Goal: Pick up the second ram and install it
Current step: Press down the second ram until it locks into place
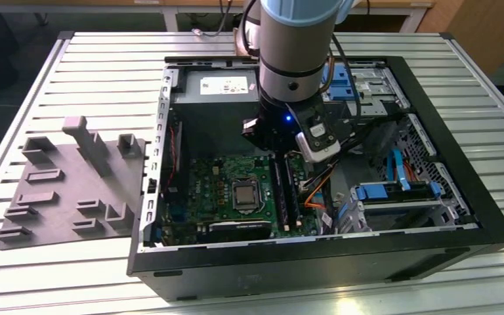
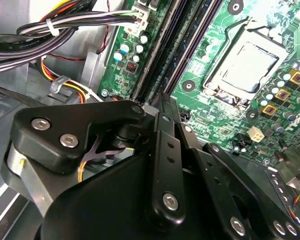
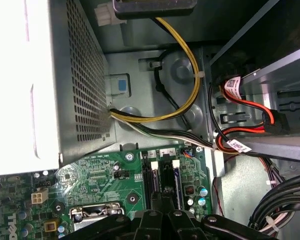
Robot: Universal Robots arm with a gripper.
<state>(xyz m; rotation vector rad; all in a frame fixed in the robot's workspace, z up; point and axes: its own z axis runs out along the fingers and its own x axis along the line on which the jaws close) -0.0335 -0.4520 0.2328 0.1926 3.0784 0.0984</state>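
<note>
Exterior view has the end effector (image 1: 278, 152) down over the motherboard (image 1: 234, 193) slots, fingers pressed together on the second ram (image 2: 162, 102), seating unfinished.

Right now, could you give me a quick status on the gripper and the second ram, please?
Gripper down inside the open computer case, at the motherboard's memory slots. Second ram not made out; grip unconfirmed. Cable bundle close beside the slots.

One open computer case (image 1: 462, 216), one green motherboard (image 1: 208, 190) with one processor socket (image 1: 246, 195), one grey foam tray (image 1: 60, 190), one robot arm (image 1: 291, 46), one slatted table (image 1: 103, 72).
</note>
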